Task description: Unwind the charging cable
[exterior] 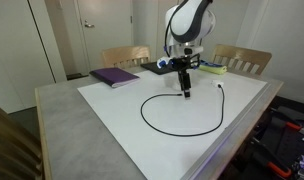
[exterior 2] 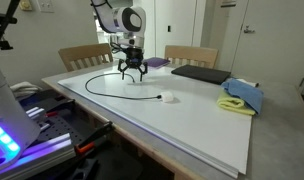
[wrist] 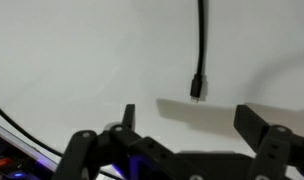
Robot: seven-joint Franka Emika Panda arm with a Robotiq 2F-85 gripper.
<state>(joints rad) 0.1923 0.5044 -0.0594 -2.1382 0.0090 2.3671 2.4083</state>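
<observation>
The charging cable [exterior: 143,112] lies on the white tabletop in one wide open loop, seen in both exterior views. Its small white plug block [exterior 2: 168,98] rests at one end, toward the table's middle. The tiny connector [wrist: 195,90] at the other end lies flat, with the cord running away from it up the wrist view. My gripper [wrist: 192,118] hovers just above this connector end, open, nothing between its black fingers [wrist: 254,122]. In an exterior view the gripper [exterior: 186,90] points straight down at the loop's far side.
A purple book [exterior: 114,76] lies at the table's back corner. A dark flat laptop [exterior 2: 200,74] and a blue and yellow cloth [exterior 2: 242,96] sit off to one side. Wooden chairs [exterior 2: 84,56] stand behind the table. Another stretch of cable [wrist: 12,120] curves past the gripper.
</observation>
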